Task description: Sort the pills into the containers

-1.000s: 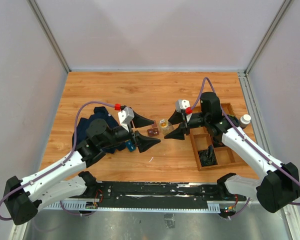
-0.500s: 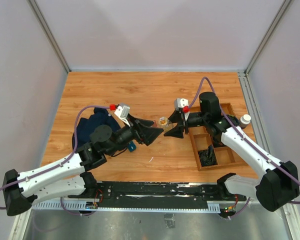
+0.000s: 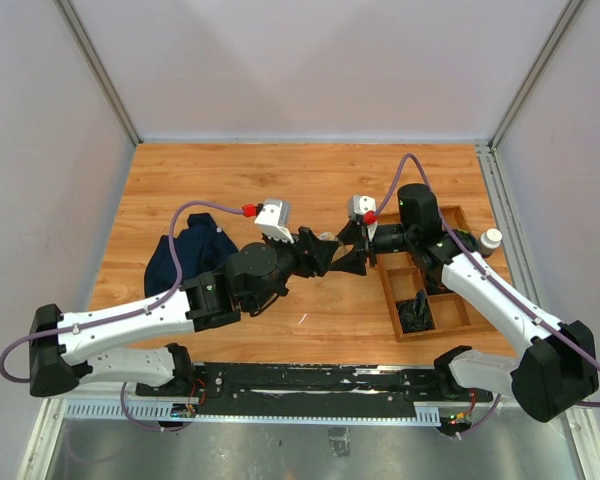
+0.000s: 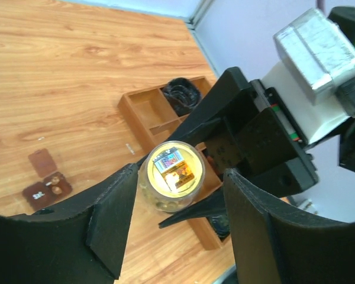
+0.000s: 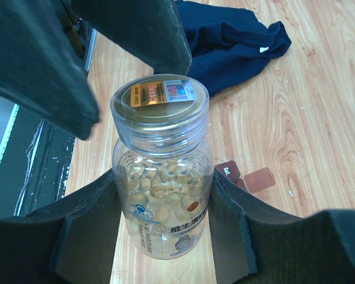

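A clear bottle (image 5: 161, 171) full of yellowish pills (image 5: 157, 180) hangs above the table, and my right gripper (image 5: 164, 183) is shut on its body. Its gold-labelled cap (image 4: 171, 168) points toward my left gripper (image 4: 180, 177). The left jaws are open around the cap: one finger is against its side, and a gap shows at the other. In the top view the two grippers (image 3: 322, 255) (image 3: 345, 250) meet at the bottle (image 3: 327, 238). The container, a small reddish-brown box (image 4: 46, 180) (image 5: 248, 177), lies on the table with its lid open, hidden under the arms in the top view.
A divided wooden tray (image 3: 391, 305) (image 4: 145, 112) sits to the right, with a crumpled black object (image 3: 416, 312) in one compartment. A small white-capped bottle (image 3: 491, 239) stands beyond it. A dark blue cloth (image 3: 185, 255) (image 5: 225, 35) lies at the left.
My left arm turned and moved a little right, to the bottle's cap, and its jaws narrowed. My right gripper kept holding the bottle where it was.
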Motion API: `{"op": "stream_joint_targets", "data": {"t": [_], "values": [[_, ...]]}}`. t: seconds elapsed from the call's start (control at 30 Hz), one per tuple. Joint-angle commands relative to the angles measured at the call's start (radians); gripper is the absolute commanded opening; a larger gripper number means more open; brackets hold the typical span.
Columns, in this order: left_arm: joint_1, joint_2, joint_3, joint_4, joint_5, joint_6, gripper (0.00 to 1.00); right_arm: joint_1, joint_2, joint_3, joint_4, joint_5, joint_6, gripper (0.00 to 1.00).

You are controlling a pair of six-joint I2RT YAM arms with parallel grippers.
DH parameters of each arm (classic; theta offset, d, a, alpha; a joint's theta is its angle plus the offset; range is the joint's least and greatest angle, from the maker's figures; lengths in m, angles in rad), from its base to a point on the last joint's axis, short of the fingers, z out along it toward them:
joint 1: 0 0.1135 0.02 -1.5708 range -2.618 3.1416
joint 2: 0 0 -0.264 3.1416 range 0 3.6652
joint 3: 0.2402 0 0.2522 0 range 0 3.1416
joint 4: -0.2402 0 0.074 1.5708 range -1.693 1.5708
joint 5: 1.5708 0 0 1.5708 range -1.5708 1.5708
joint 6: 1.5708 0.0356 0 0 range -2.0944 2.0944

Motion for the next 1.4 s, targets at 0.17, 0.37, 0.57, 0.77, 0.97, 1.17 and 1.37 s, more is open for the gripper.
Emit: {"op": "stream_joint_targets", "data": {"t": [0.17,0.37,0.57,0.77,0.97,1.17,1.37], "values": [[-0.011,0.057,0.084,-0.04,-0.057,0.041,0.58,-0.011,-0.004,0.038,-0.002,-0.002,0.004,0.02],[-0.011,0.081,0.095,-0.054,-0.04,0.052,0.5,-0.011,-0.006,0.038,-0.003,-0.005,0.005,0.02],[-0.011,0.094,0.099,-0.073,-0.029,0.065,0.49,-0.011,-0.007,0.038,-0.003,-0.005,0.005,0.02],[-0.011,0.08,0.075,-0.051,-0.004,0.138,0.32,-0.011,-0.008,0.038,-0.003,-0.014,0.005,0.02],[0.134,-0.002,-0.044,0.05,0.428,0.296,0.22,-0.011,-0.022,0.03,0.007,-0.098,-0.002,0.01],[0.332,-0.043,-0.097,0.094,0.936,0.438,0.18,-0.011,-0.03,0.026,0.014,-0.146,-0.004,0.01],[0.394,0.048,-0.041,0.02,1.163,0.625,0.12,-0.012,-0.034,0.026,0.014,-0.163,-0.004,0.01]]}}
